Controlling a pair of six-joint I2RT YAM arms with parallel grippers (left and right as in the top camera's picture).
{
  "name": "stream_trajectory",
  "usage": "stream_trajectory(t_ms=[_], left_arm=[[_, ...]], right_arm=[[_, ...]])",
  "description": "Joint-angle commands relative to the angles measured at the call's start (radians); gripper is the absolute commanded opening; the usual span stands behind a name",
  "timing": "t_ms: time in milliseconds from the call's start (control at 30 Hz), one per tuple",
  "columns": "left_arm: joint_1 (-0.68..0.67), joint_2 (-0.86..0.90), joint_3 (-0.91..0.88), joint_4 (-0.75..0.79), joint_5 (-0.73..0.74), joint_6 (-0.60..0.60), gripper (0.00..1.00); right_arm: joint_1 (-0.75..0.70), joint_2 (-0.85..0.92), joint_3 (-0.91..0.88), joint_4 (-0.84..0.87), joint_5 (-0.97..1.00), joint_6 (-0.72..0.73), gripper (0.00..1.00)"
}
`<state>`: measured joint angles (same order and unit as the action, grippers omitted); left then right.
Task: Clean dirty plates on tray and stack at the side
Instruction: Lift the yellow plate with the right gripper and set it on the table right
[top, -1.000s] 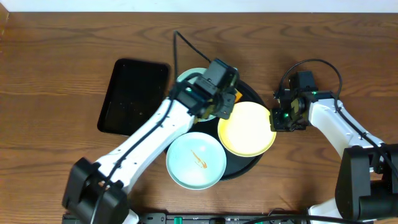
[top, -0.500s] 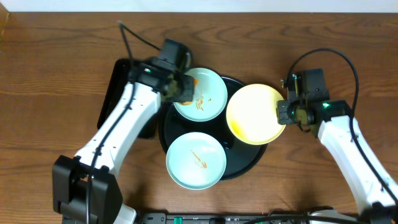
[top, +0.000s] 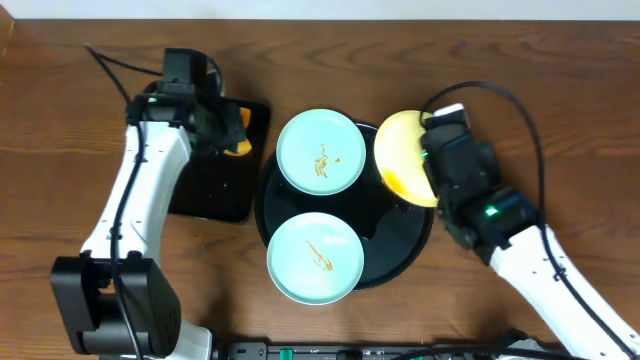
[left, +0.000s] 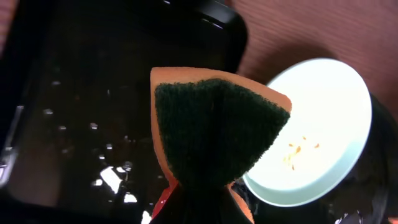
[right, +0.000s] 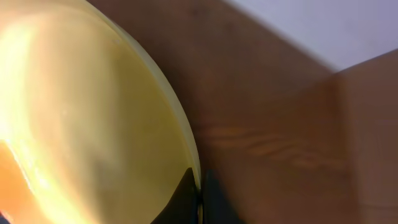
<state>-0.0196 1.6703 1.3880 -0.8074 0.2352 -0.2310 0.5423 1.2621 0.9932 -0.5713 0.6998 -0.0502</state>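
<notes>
Yellow plate (top: 400, 165) now lifted, tilted at upper right of tray (top: 400, 250), rim pinched by right fingers (right: 180, 202); sponge (left: 211, 134), pinched by left fingers (left: 199, 208), withdrawn over small tray (top: 200, 190), upper left. Mint plates (top: 320, 150) on tray, still smeared.

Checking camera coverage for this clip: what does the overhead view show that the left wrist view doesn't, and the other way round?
Only overhead: the yellow plate held at its rim by the right gripper, the lower mint plate, and the round tray in full outline. Only left wrist: the sponge showing its dark green scouring face, and bright droplets on the rectangular tray. Both: the sponge over that tray, and the upper mint plate with its sauce smear.
</notes>
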Motion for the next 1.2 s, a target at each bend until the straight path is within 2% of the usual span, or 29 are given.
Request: stream_trajectory(t_ms=[0, 233, 533, 633, 833, 1033, 1167], left_arm=[[0.027, 0.001, 0.008, -0.003, 0.019, 0.018, 0.08], [0.045, 0.002, 0.008, -0.003, 0.019, 0.018, 0.08], [0.045, 0.002, 0.008, -0.003, 0.019, 0.018, 0.08], [0.045, 0.002, 0.008, -0.003, 0.019, 0.018, 0.08], [0.045, 0.002, 0.008, -0.003, 0.019, 0.018, 0.08], [0.045, 0.002, 0.008, -0.003, 0.019, 0.018, 0.08], [0.045, 0.002, 0.008, -0.003, 0.019, 0.018, 0.08]], right_arm=[[0.074, 0.004, 0.015, 0.028, 0.282, -0.034, 0.01], [0.161, 0.004, 0.015, 0.087, 0.413, -0.035, 0.01], [0.179, 0.004, 0.015, 0.132, 0.466, -0.063, 0.01], [0.174, 0.004, 0.015, 0.112, 0.399, 0.056, 0.01], [0.099, 0.006, 0.014, 0.014, 0.11, 0.294, 0.01], [-0.065, 0.007, 0.014, 0.003, 0.023, 0.431, 0.01], [-0.235, 0.013, 0.014, 0.003, -0.139, 0.509, 0.01]])
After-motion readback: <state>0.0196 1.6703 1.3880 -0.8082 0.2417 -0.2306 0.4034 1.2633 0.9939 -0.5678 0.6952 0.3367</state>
